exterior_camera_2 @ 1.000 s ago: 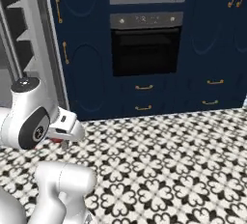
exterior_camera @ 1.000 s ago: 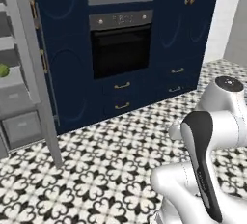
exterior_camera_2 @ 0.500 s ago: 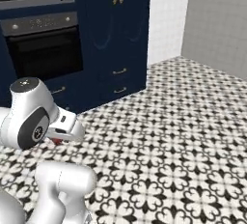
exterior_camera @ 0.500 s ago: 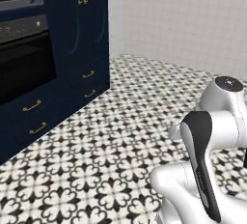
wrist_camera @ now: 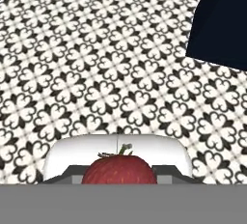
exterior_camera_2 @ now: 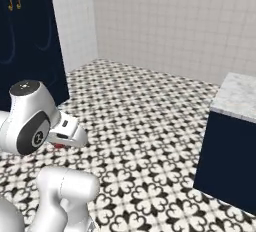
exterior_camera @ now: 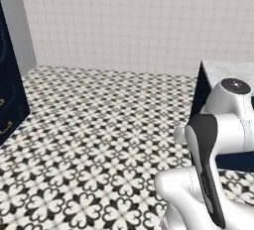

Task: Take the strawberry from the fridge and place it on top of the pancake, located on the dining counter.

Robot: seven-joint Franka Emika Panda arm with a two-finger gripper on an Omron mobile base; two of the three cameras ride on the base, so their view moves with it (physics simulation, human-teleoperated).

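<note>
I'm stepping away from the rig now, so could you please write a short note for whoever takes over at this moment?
Pincer: shut on the strawberry, carried low above the patterned floor.
Dining counter: its marble end on the navy base is ahead to the right; the pancake is not yet seen.
Done: strawberry is out of the fridge and in hand.
Left: drive on to the counter, find the pancake plate, set the strawberry on top and release.
</note>
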